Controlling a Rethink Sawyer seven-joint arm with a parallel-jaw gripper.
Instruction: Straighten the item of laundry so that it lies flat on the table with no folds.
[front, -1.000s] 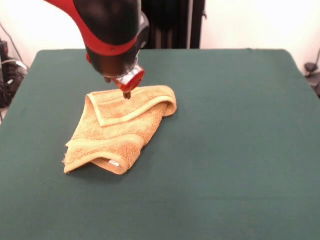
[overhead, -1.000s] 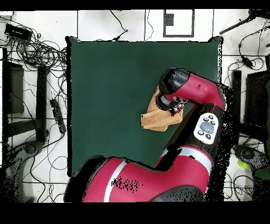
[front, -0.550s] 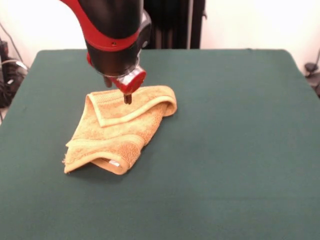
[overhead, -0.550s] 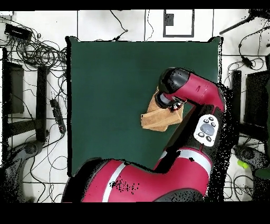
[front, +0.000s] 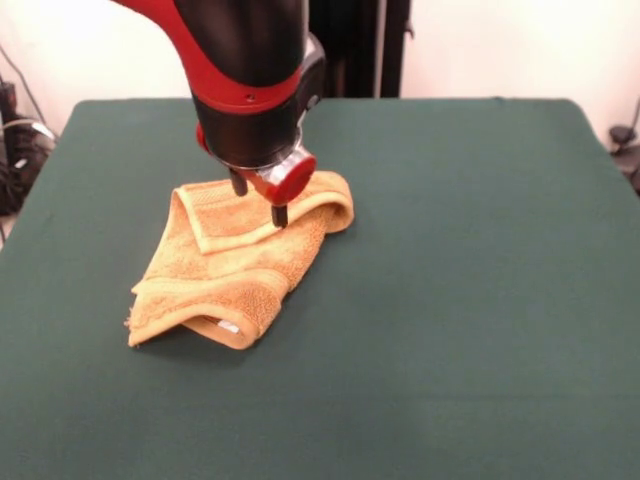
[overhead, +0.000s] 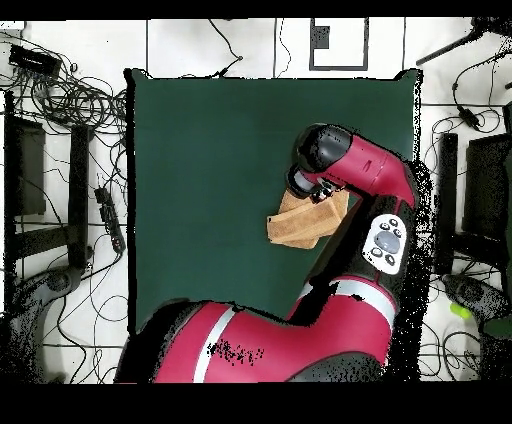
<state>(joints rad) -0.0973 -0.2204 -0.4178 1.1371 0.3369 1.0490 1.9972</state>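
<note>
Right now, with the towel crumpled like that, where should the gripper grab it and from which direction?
Probably the folded-over top flap of the hand towel, along its raised hem at the far end, coming straight down from above. That edge lies loose on top of the bunched layers, so lifting it should peel the fold open. The gripper already hangs right over it, above the green table.

An orange-tan terry towel (front: 235, 265) lies crumpled and folded over itself on the dark green cloth of the desk (front: 470, 300), left of centre in the front view. Its upper layer is turned back, a hemmed edge running diagonally across the heap, with a rounded fold at the far right end. A woven band and a small white label (front: 229, 326) show at the near corner. In the overhead view, the towel (overhead: 296, 228) lies a little right of the desk's middle.
</note>
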